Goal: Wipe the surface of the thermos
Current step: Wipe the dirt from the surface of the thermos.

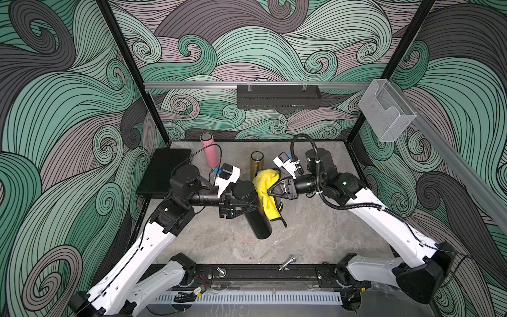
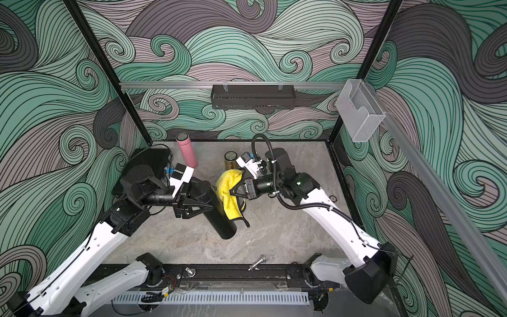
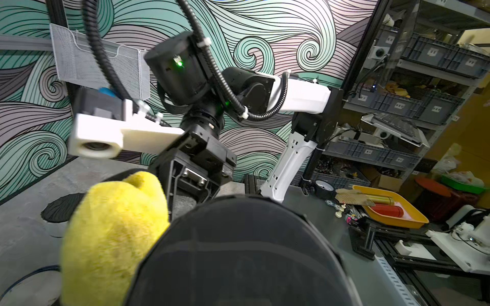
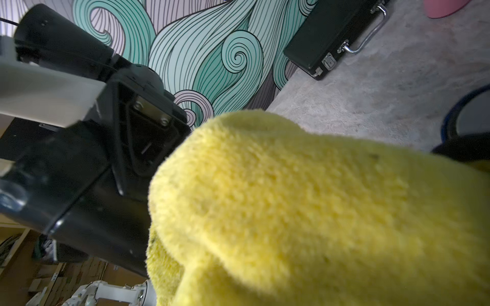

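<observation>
Gripping black cylindrical metal thermos (image 1: 260,222) around upper body: left claw (image 1: 253,206), closed on it from left side. Thermos is over middle of grey stone-look table (image 1: 315,227), long axis nearly upright, little tilted, cap end up; if base touches table, cannot tell. Against its right flank, touching: fluffy yellow microfibre cloth (image 1: 264,186). Just right of that, right claw (image 1: 272,192) pinched fully closed on cloth. Judgement: right arm does wiping, and stroke should follow long axis, downward.
</observation>
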You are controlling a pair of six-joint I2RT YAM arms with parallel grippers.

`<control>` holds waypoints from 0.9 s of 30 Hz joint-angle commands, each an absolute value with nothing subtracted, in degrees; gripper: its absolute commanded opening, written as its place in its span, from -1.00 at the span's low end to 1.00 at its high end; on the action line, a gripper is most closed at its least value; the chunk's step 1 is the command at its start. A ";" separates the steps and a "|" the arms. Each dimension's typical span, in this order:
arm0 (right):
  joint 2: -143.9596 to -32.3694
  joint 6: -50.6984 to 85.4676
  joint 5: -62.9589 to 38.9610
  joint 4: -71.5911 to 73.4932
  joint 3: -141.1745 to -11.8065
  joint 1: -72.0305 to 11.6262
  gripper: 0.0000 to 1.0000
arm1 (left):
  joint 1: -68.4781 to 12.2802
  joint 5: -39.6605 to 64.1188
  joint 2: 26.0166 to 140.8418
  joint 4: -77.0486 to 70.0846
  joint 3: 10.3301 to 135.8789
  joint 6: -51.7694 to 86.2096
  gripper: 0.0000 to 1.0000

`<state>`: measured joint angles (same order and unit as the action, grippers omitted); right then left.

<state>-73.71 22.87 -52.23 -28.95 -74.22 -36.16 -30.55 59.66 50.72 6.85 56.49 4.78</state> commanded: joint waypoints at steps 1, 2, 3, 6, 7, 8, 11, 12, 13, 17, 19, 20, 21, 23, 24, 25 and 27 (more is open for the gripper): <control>-75.28 19.48 -54.06 -31.72 -77.07 -38.45 -1.00 | -31.23 61.00 51.27 4.33 59.37 3.25 -1.00; -75.24 18.68 -53.66 -33.18 -76.54 -38.74 -1.00 | -31.21 61.00 51.62 4.19 59.57 3.10 -1.00; -74.85 18.12 -53.23 -34.16 -75.21 -38.95 -1.00 | -31.22 61.01 52.12 4.25 59.88 2.99 -1.00; -72.10 17.28 -50.91 -36.03 -69.24 -39.02 -1.00 | -31.21 61.00 53.46 5.03 60.86 2.19 -1.00; -71.24 17.23 -50.25 -36.53 -67.45 -38.94 -1.00 | -31.20 60.77 53.77 5.19 61.06 1.98 -1.00; -70.34 16.99 -49.57 -37.53 -65.65 -38.94 -1.00 | -31.20 60.36 54.08 5.40 61.21 1.70 -1.00; -68.14 15.88 -47.20 -41.45 -61.92 -38.94 -1.00 | -31.22 59.56 54.64 5.69 61.52 1.12 -1.00; -67.42 15.45 -46.20 -42.70 -61.12 -38.95 -1.00 | -31.21 59.59 54.80 5.96 61.68 0.86 -1.00; -66.87 15.22 -45.53 -43.60 -60.52 -38.98 -1.00 | -31.23 59.57 54.84 6.02 61.70 0.71 -1.00; -64.54 13.32 -41.34 -48.44 -61.48 -38.86 -1.00 | -31.20 57.61 54.67 6.16 61.53 0.92 -1.00; -62.92 13.49 -39.69 -48.39 -63.63 -38.84 -1.00 | -31.20 55.34 54.50 6.25 61.44 1.93 -1.00; -61.73 14.91 -38.41 -46.80 -64.57 -38.91 -1.00 | -31.22 52.98 54.45 5.68 61.35 3.76 -1.00; -60.34 16.82 -36.97 -44.32 -65.25 -39.14 -1.00 | -31.20 50.50 54.36 5.33 61.39 5.77 -1.00; -58.13 19.14 -32.84 -39.86 -66.70 -40.44 -1.00 | -31.27 44.48 54.02 4.74 61.50 10.39 -1.00; -57.07 20.74 -29.23 -37.38 -67.09 -41.81 -1.00 | -31.33 40.21 53.67 4.82 61.53 13.35 -1.00; -56.71 21.63 -26.43 -35.54 -67.64 -43.20 -1.00 | -31.40 37.07 53.46 5.79 62.03 15.74 -1.00; -57.88 21.56 -24.25 -33.01 -69.71 -46.25 -1.00 | -31.38 32.18 53.20 8.33 63.45 19.12 -1.00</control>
<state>-57.54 19.64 -30.81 -40.01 -67.09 -43.09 -31.27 43.29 54.87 9.45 58.89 11.53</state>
